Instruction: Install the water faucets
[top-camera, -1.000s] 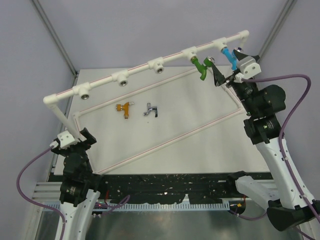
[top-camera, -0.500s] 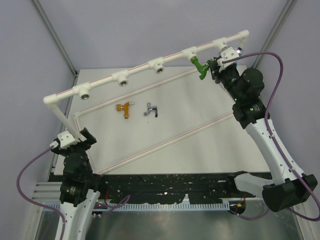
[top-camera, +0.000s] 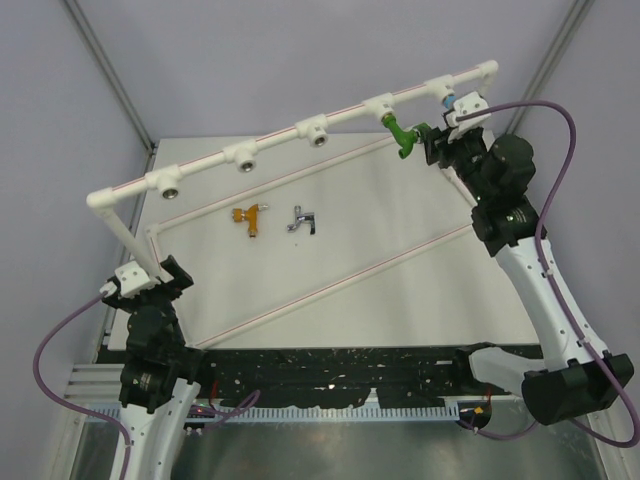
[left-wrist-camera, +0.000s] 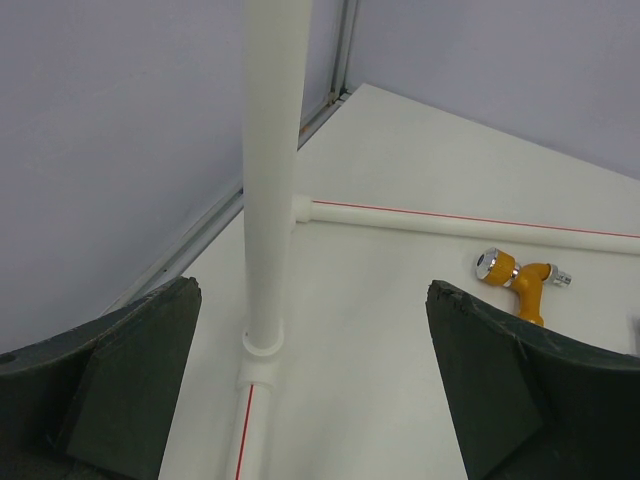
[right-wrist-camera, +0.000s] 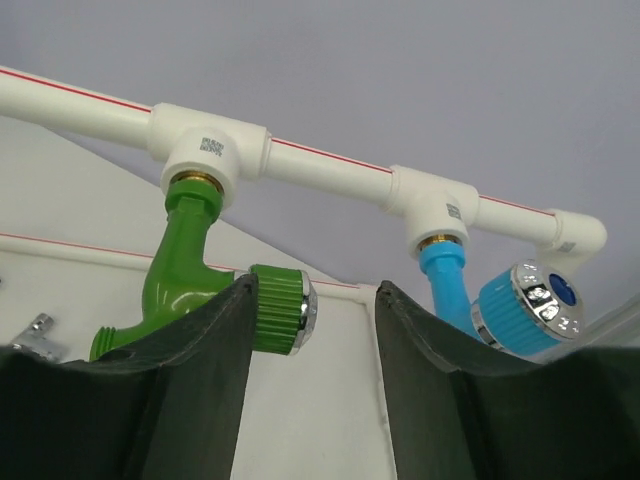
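The left arm (top-camera: 150, 345) sits folded low over its own base on the near left, left gripper (left-wrist-camera: 312, 290) spread wide. The right arm (top-camera: 535, 280) stretches up and away to the far right, right gripper (right-wrist-camera: 318, 300) raised, its fingers (right-wrist-camera: 180, 400) narrowly apart

Beneath the white pipe frame (top-camera: 320, 125), the blue faucet (top-camera: 447, 100) is nearly all hidden behind the right gripper (top-camera: 435, 145) when seen from above. In the right wrist view, a finger (right-wrist-camera: 130, 400) covers the spout of the green faucet (right-wrist-camera: 180, 275) below the frame.
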